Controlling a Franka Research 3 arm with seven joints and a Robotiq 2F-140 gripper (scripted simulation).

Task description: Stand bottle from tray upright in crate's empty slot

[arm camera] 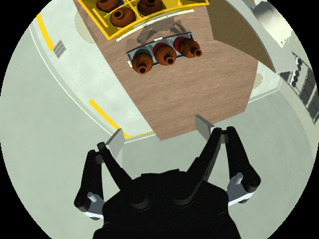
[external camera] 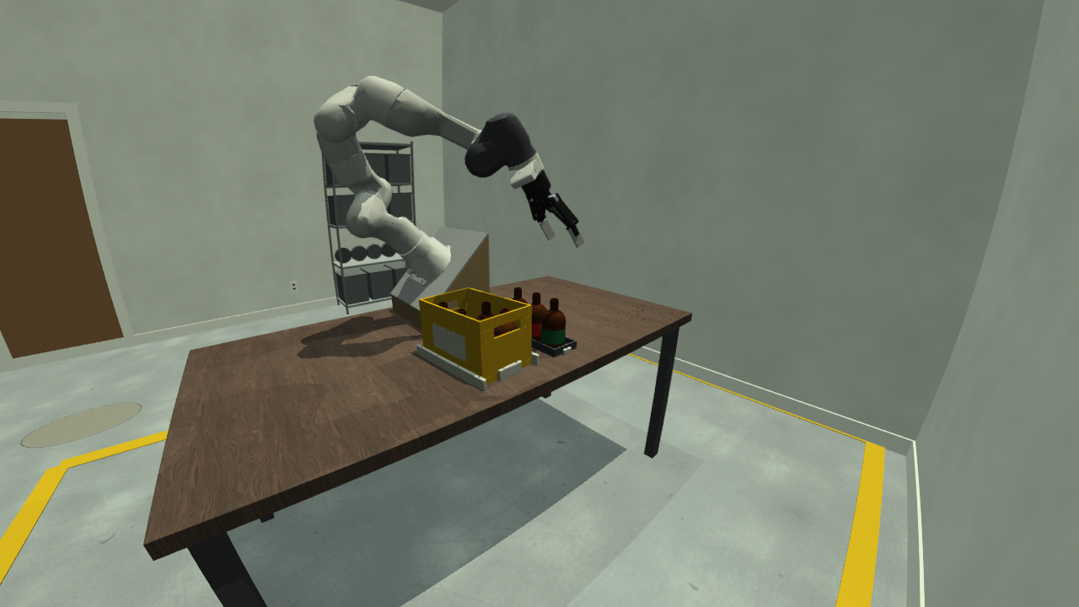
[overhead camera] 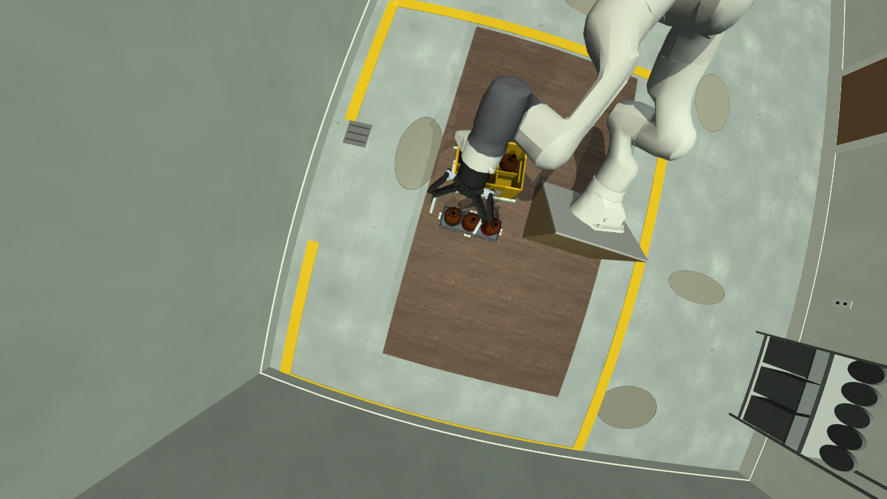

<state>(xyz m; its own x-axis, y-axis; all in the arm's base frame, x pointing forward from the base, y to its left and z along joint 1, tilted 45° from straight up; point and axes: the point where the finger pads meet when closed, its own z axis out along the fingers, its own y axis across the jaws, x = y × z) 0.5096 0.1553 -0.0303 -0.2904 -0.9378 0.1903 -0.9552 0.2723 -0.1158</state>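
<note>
The yellow crate (overhead camera: 514, 181) (external camera: 475, 337) (arm camera: 94, 18) stands on the wooden table (overhead camera: 490, 310) (external camera: 302, 407) (arm camera: 212, 89). The dark tray (overhead camera: 441, 224) (external camera: 556, 349) (arm camera: 130, 55) stands right beside the crate with three brown bottles upright: one (overhead camera: 452, 215) (arm camera: 143, 63), a second (overhead camera: 470, 220) (arm camera: 166, 54) and a third (overhead camera: 490, 227) (arm camera: 190, 48). My gripper (overhead camera: 461, 208) (external camera: 561, 233) (arm camera: 159, 128) is open and empty, high above the tray.
The arm's wedge-shaped base block (overhead camera: 558, 229) (external camera: 467, 256) sits on the table next to the crate. A shelf rack (external camera: 369, 218) (overhead camera: 806, 397) stands against the wall behind. The table's edge runs close beside the tray.
</note>
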